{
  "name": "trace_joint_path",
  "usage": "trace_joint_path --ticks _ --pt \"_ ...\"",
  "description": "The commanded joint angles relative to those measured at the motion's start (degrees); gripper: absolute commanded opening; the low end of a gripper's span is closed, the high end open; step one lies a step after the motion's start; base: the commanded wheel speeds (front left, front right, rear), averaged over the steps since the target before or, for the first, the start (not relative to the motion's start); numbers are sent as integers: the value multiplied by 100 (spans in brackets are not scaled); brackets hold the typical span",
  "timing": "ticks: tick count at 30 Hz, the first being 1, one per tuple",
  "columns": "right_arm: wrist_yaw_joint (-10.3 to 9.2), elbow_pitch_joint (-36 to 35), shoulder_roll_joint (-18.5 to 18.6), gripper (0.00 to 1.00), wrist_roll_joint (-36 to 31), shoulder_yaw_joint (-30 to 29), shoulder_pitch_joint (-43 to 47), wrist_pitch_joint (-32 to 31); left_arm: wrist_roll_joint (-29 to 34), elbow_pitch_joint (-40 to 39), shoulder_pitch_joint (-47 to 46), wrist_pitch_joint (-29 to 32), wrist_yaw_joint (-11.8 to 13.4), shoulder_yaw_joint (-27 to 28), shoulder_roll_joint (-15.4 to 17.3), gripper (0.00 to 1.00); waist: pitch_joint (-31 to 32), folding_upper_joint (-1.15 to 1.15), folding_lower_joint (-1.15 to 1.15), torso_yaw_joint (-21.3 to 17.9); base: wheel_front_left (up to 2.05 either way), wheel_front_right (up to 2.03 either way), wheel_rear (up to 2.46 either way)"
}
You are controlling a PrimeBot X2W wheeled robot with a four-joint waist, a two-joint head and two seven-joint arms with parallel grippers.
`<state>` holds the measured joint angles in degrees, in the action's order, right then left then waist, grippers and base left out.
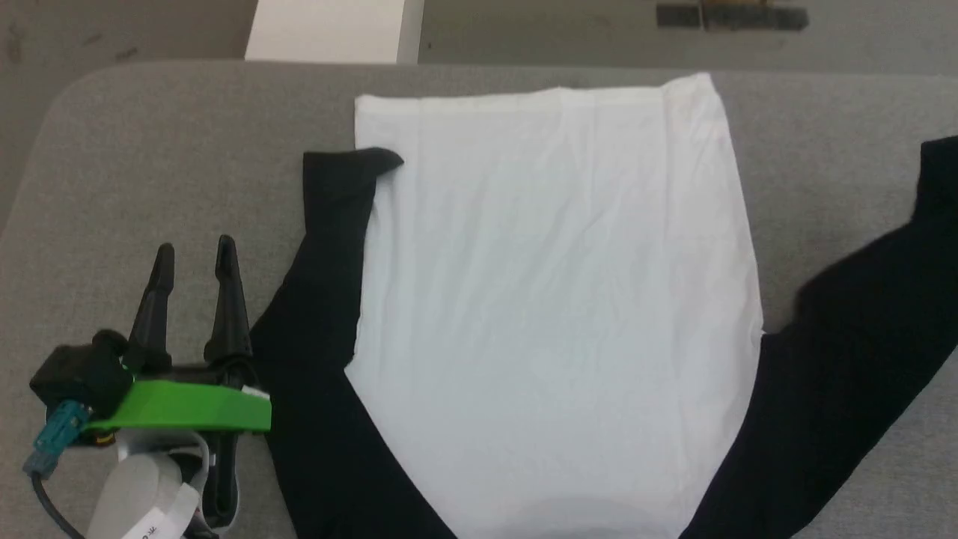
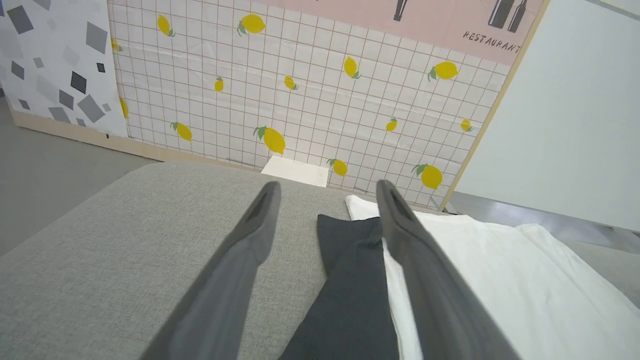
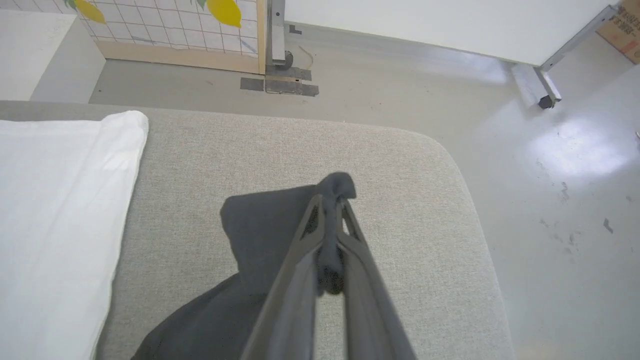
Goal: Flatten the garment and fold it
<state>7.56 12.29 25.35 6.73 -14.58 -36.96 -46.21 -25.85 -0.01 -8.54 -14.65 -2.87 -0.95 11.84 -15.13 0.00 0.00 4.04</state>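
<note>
T-shirt is lying flat on the grey desk, white body spread, hem toward the far edge, black sleeves reaching out to both sides. Right tool is clenching the bunched end of the right sleeve. Left tool is hanging released, fingers spread, just beside the left sleeve. Lemon-print panel is standing beyond the desk

Left gripper: lower left of head view, two dark fingers pointing up-frame, spread wide, nothing between them; green bracket and pale wrist below. Right gripper: centre of right wrist view, fingers pressed together, pinching a black sleeve fold of the garment.
</note>
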Motion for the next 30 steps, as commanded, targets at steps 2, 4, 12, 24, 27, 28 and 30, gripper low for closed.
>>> trace_joint_path --ticks 2,4,12,24,27,28,30 --pt "-8 -273 164 0 214 190 178 -31 28 -53 190 23 92 46 -9 100 683 0 0 -129 0 0 0" --pt "-8 -543 281 0 352 368 272 -99 14 -104 335 66 147 90 12 100 813 0 0 -159 0 0 0" --pt "-8 -1721 303 0 1132 1345 500 -385 -17 -351 730 194 321 184 48 100 1194 0 0 -152 0 0 0" --pt "-8 -2379 -720 0 1706 3415 768 -334 -43 -487 818 338 382 90 52 100 1336 0 0 40 0 0 0" --pt "-8 -2136 -1001 0 1845 3959 864 -155 -61 -487 818 343 392 69 37 100 1322 0 0 116 0 0 0" --pt "-8 -2036 -1074 0 1897 4103 894 -97 -68 -485 817 348 393 63 34 100 1305 0 0 138 0 0 0" --pt "-8 -1798 -1214 0 1971 4415 918 65 -81 -477 802 349 382 44 31 100 1267 0 0 189 0 0 0"
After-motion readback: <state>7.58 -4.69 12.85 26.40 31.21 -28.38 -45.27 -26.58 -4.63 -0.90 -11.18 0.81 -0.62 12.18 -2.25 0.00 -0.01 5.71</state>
